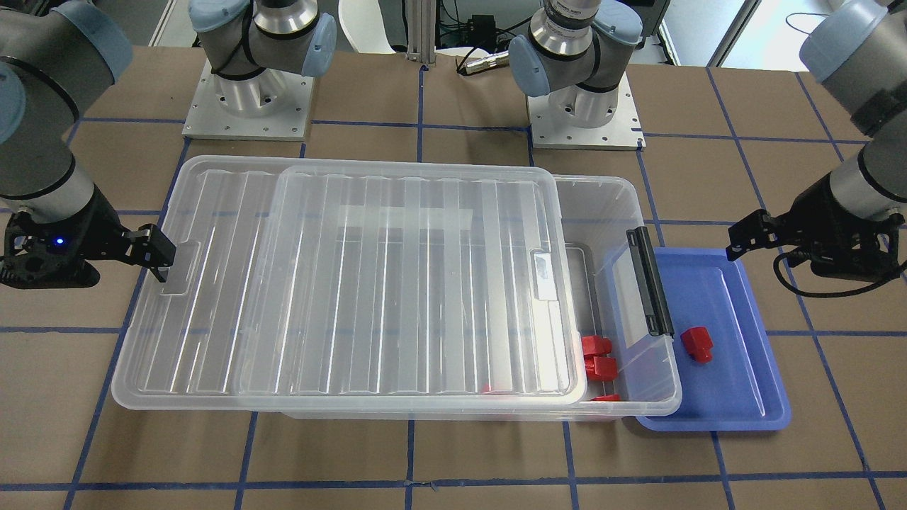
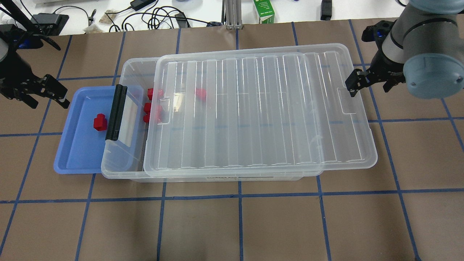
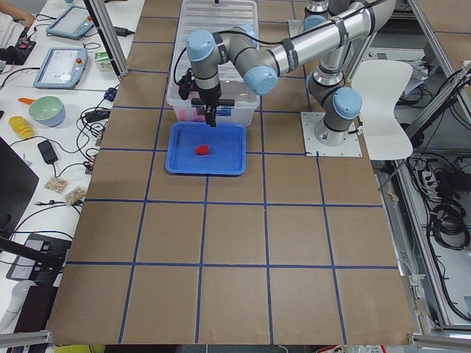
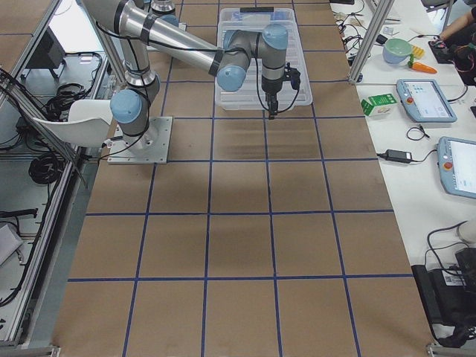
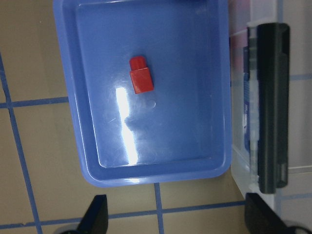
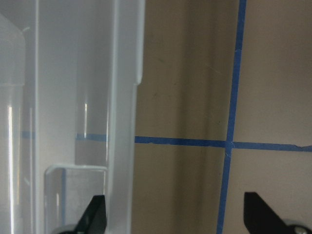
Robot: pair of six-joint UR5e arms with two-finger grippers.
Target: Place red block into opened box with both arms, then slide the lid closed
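1. The front-facing camera sits across the table (image 1: 453, 460) and looks steeply down, with the arm bases (image 1: 248, 106) at the top edge of its view.
2. The overhead camera looks forward and down from behind the robot. It shares the box (image 2: 127, 159), lid (image 2: 253, 108) and blue tray (image 2: 79, 152) with the front view, mirrored.
3. The two side cameras look along the table from its ends, far back.
4. The left wrist camera looks straight down, close over the tray and the box's latch end.
5. The right wrist camera looks down, very close, at the lid's edge.
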